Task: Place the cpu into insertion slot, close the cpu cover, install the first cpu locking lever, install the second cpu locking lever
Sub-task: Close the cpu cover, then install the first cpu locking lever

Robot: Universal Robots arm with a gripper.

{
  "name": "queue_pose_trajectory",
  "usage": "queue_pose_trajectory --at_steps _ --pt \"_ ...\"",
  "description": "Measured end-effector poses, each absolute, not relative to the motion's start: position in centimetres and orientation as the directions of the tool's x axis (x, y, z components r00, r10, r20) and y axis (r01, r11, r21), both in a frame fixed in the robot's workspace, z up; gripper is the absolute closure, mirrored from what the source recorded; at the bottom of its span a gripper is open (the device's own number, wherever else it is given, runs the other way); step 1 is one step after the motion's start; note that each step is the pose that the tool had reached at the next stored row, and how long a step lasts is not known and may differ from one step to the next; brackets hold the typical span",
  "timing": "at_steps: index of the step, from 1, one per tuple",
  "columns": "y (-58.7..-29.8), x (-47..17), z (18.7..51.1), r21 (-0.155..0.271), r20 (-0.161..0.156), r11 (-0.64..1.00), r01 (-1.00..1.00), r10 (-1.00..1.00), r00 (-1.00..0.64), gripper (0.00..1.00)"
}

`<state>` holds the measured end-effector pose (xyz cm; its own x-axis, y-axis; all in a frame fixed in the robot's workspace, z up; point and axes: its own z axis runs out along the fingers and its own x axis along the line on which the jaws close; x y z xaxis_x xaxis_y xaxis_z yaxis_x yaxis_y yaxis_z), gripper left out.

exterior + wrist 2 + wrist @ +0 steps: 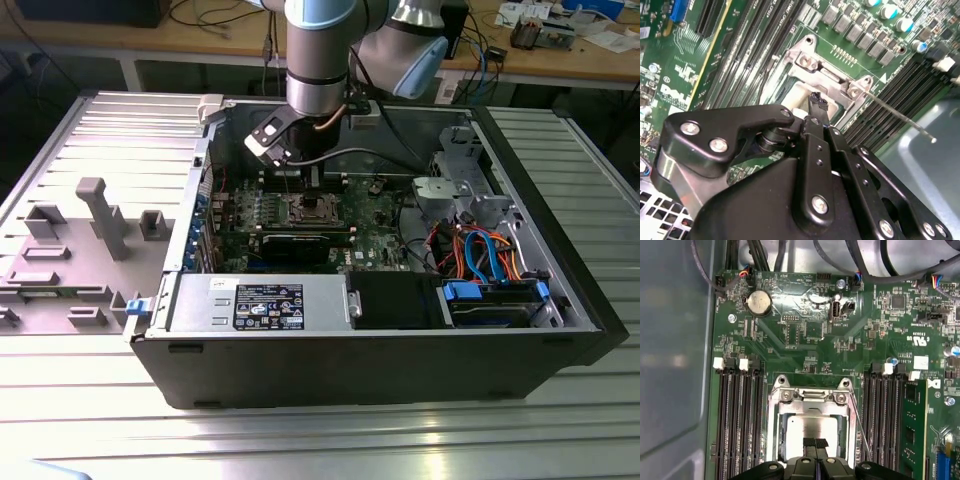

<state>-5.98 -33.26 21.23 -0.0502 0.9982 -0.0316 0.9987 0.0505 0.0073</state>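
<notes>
In the first wrist view the cpu point(812, 430) lies flat in its socket, its silver top showing through the window of the cpu cover point(776, 427), which is down over it. My gripper point(815, 443) hangs over the cpu's near edge with its black fingertips pressed together; whether they touch the chip I cannot tell. A thin wire locking lever point(860, 432) runs along one side of the socket. In the second wrist view that lever point(900, 120) stands free above the board, beside my gripper point(816, 100) and the cover's hinge end point(825, 72). The exterior view has my arm point(318, 70) above the socket point(312, 208).
Black memory slots point(737, 415) flank the socket, with a fitted green memory stick point(916, 425) on one side. A coin battery point(759, 302) and cables point(765, 255) lie beyond. The case holds a power supply point(265, 303) and drive cage point(495, 300). A grey fixture point(100, 215) stands outside.
</notes>
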Motion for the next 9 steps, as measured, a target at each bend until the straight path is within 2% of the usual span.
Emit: queue_pose_trajectory --at_steps 9 --pt "-33.25 -5.91 21.22 0.007 -0.031 0.05 0.999 0.998 -0.05 0.89"
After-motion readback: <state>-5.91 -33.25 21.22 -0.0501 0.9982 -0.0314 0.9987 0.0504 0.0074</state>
